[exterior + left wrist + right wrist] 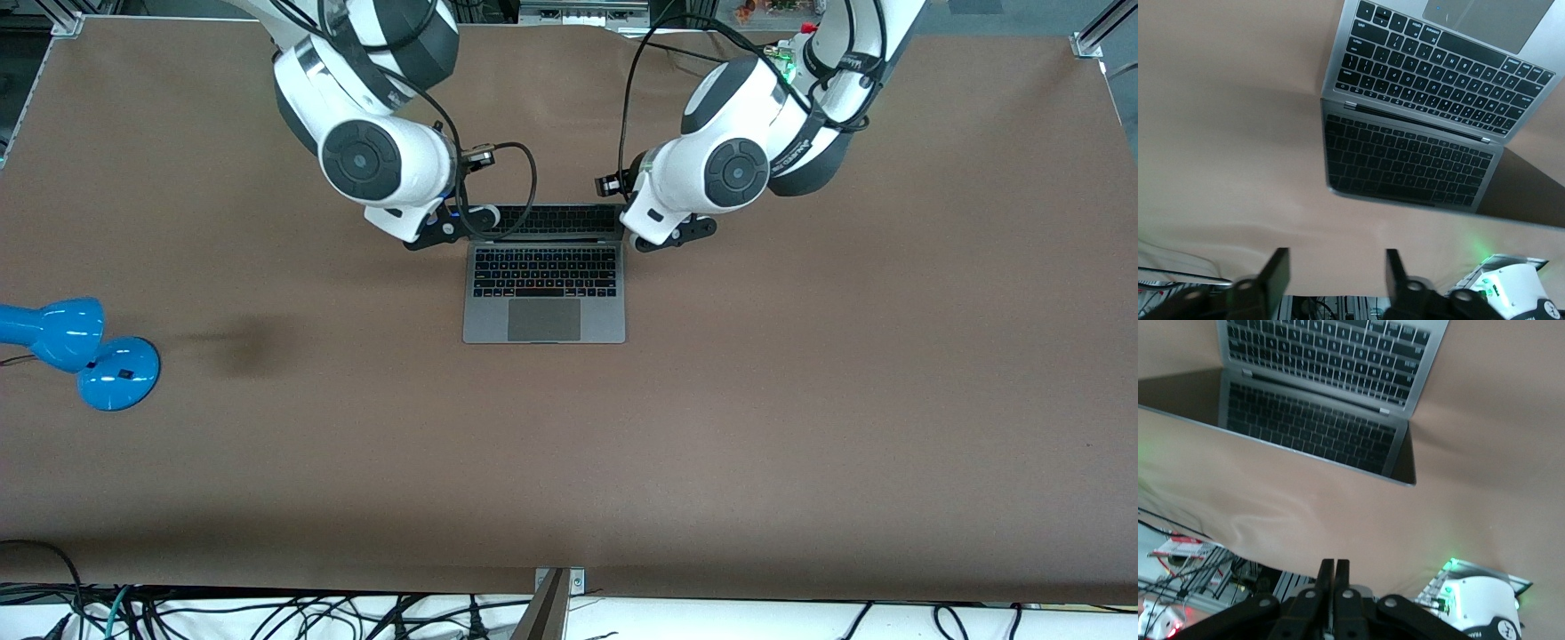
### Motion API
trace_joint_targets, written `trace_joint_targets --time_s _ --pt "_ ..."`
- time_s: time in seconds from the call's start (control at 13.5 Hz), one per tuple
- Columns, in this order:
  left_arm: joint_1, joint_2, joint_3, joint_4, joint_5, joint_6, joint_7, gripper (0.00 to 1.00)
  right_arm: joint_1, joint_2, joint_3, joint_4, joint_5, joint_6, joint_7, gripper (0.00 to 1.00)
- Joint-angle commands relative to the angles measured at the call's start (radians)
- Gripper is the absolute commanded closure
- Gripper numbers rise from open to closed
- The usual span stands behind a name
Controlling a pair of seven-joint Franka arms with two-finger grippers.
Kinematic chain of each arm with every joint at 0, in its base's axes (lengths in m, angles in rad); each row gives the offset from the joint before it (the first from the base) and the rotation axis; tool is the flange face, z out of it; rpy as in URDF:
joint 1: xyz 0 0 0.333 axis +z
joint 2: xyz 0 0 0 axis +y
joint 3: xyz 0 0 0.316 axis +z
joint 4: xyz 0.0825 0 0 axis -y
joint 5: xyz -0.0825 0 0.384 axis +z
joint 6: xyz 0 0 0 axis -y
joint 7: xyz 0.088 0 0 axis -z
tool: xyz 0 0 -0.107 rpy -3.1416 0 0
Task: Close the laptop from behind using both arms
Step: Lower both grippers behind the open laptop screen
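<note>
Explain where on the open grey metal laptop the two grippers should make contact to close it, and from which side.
The slim space-grey metal laptop stands open, its screen reflecting the keyboard. Probably best: push the lid's top edge near both corners, coming from the robots' side, left gripper open, right gripper shut, toward the trackpad.

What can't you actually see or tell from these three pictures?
- Laptop lid's outer face: unseen in every view; the screen only mirrors the keyboard.
- Left gripper and right gripper in the front view: clear of the lid, but their exact height above it cannot be told.
- Blue lamp: cut off by the front view's edge.
</note>
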Motion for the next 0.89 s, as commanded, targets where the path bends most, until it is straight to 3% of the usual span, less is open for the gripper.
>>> trace_joint_targets --time_s 0.0,0.44,0.81 --pt "-0.009 0.011 0.005 0.017 -0.018 0.010 -0.031 1.00 0.014 0.034 -0.008 0.008 0.020 -0.043 0.019 0.94" --pt "-0.018 0.055 0.005 0.010 -0.009 0.071 -0.037 1.00 0.016 0.130 -0.008 0.007 0.017 -0.022 0.015 0.94" --pt "-0.007 0.081 0.011 0.027 -0.006 0.099 -0.031 1.00 0.014 0.144 -0.008 0.008 0.014 0.038 0.010 0.94"
